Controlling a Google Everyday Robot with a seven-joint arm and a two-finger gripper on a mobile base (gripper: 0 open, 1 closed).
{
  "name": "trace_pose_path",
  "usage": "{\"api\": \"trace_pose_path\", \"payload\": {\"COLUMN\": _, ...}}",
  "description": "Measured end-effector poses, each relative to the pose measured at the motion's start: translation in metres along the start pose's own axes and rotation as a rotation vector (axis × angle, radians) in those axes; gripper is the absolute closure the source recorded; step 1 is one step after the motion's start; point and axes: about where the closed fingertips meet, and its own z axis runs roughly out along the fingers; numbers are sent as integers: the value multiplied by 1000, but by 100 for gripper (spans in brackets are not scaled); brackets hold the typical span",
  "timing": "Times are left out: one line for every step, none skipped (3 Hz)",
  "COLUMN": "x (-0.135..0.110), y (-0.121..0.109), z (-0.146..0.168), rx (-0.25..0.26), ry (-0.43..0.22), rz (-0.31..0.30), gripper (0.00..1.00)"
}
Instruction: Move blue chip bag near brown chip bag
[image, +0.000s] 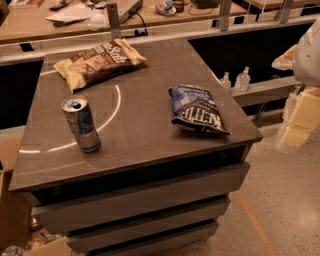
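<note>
Here's the gripper (309, 52), a pale shape at the far right, cut off by the frame edge and hanging out past the table's (145, 115) right side, above top level. Open or closed? It is fully open. It is touching nothing.

Down and to the left of the gripper, and the nearest thing to it, lies the blue bag (197, 110). It is flat on the table top close to the right edge, with its white lettering upside down to the camera. It lies free, with clear air between it and the gripper.

Straight across to the gripper's left, over at the table's far left corner, is the brown bag (97, 62). It lies flat and a little skewed, with a dark middle and cream ends. The two bags are well apart, with a wide stretch of table top between them.

Farthest from the gripper, low and left, a can (81, 123) stands upright near the left front of the table. It is below the brown bag and not touching it. A thin white arc (116, 107) curves over the top between the can and the blue bag.

Just left of and below the gripper, two small clear bottles (235, 80) stand on a ledge beyond the table's right edge. Under the table top, three drawers (145, 200) face the camera.
</note>
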Motion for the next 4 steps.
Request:
{"api": "trace_pose_path", "payload": {"x": 0, "y": 0, "z": 0, "rx": 0, "ry": 0, "rz": 0, "gripper": 0}}
{"api": "trace_pose_path", "payload": {"x": 0, "y": 0, "z": 2, "rx": 6, "ry": -15, "rz": 24, "gripper": 0}}
{"api": "trace_pose_path", "payload": {"x": 5, "y": -6, "z": 11, "rx": 5, "ry": -110, "rz": 70, "gripper": 0}}
{"api": "trace_pose_path", "payload": {"x": 6, "y": -11, "z": 29, "rx": -7, "ry": -281, "rz": 119, "gripper": 0}}
